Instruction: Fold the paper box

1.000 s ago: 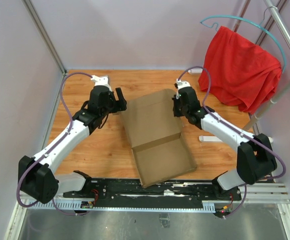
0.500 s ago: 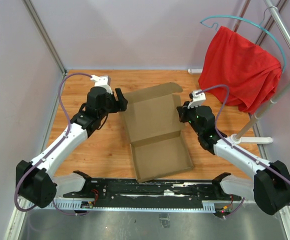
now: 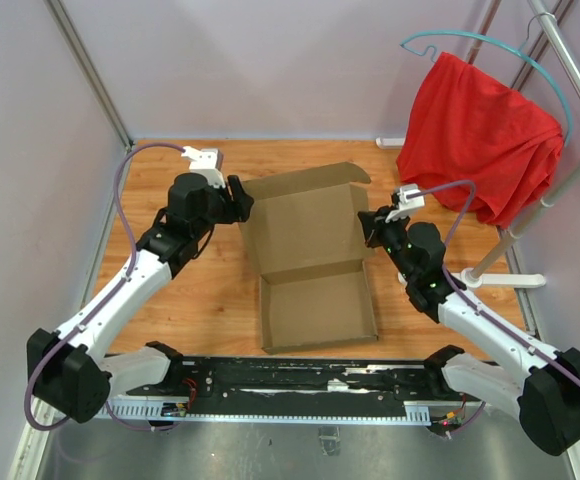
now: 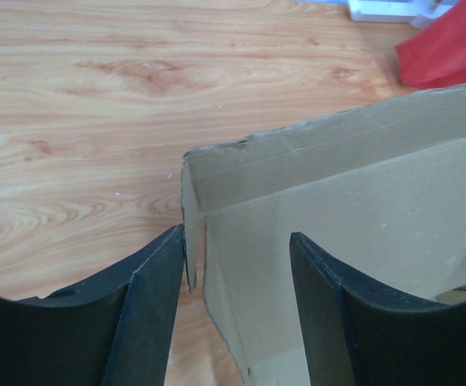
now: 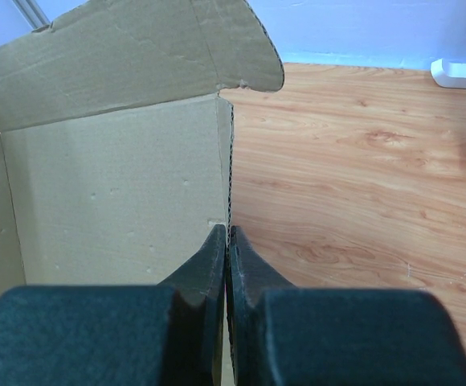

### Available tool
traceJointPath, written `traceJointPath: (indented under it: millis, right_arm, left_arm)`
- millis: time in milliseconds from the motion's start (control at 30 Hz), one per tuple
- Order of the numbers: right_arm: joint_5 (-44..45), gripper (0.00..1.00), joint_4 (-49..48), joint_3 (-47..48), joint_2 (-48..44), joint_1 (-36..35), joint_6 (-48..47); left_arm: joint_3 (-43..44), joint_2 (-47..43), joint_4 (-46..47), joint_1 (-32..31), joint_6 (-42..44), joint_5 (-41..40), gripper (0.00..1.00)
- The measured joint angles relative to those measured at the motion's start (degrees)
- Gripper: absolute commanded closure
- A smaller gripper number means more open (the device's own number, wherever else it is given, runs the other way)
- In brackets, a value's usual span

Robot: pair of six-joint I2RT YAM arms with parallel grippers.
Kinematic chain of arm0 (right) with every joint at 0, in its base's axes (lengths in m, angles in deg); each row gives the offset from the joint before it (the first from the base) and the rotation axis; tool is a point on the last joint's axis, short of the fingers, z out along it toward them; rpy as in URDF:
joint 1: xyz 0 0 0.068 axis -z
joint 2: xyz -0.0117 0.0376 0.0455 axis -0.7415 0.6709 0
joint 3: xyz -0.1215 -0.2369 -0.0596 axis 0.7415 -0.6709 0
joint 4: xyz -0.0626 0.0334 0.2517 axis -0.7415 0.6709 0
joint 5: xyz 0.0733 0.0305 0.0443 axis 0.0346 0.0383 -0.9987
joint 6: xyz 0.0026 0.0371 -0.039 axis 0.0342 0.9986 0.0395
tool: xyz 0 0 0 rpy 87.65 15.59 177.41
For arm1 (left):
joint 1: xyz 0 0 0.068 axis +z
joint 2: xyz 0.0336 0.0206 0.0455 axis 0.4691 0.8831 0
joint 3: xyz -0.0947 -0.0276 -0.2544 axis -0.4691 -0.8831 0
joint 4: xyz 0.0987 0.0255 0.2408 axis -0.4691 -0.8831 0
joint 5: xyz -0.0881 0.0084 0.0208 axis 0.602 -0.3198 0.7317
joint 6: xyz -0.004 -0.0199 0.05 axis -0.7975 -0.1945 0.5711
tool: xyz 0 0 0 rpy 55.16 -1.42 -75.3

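At 9 o'clock of the light wooden tabletop (image 3: pixel 200 300): white-and-black left arm, angled toward 1 o'clock. At its tip, left gripper (image 3: pixel 238 198), parted, nothing clamped. In the left wrist view, left gripper (image 4: pixel 237 237) astride a corner of the brown cardboard paper box (image 4: pixel 353 201). Thin side wall upright in the gap, touching or just beside the left finger (image 4: pixel 149 297) (hard to tell which), and clear of the right finger (image 4: pixel 337 314).

Dead centre of the tabletop: brown cardboard paper box (image 3: pixel 305 235), partly formed. Toward 6 o'clock, a shallow tray with low walls, flat on the wood. Toward 12 o'clock, a big panel tilted up from the crease, topped by a narrow flap with a rounded ear at its 3 o'clock end.

At 3 o'clock of that raised panel: right gripper (image 3: pixel 368 222), clenched. In the right wrist view, right gripper (image 5: pixel 227 233) pinched tight on the panel's upright cardboard edge, one fingertip on either side of it. Inner face of the box (image 5: pixel 112 177) toward 9 o'clock, flap curled overhead.

At 1 to 2 o'clock, past the tabletop's corner: red cloth (image 3: pixel 480 140) draped on a teal wire hanger (image 3: pixel 470 36), beside a slanted metal rack pole (image 3: pixel 573 68). Along 6 o'clock: black mounting rail (image 3: pixel 320 375) between the two arm bases.
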Motion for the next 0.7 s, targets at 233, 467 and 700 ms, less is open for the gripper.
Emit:
traceJointPath:
  millis: [233, 467, 700]
  right_arm:
    - [0.0, 0.99, 0.1, -0.5, -0.2, 0.0, 0.0]
    - [-1.0, 0.95, 0.4, -0.5, -0.3, 0.0, 0.0]
    - [-1.5, 0.64, 4.5, -0.5, -1.2, 0.0, 0.2]
  left_arm:
    - [0.2, 4.2, -2.2, 0.0, -0.6, -7.3, 0.75]
    - [0.3, 5.4, -2.0, -0.4, -1.6, -8.5, 1.00]
    - [-3.6, -1.2, 1.6, -0.3, -1.6, -5.7, 1.00]
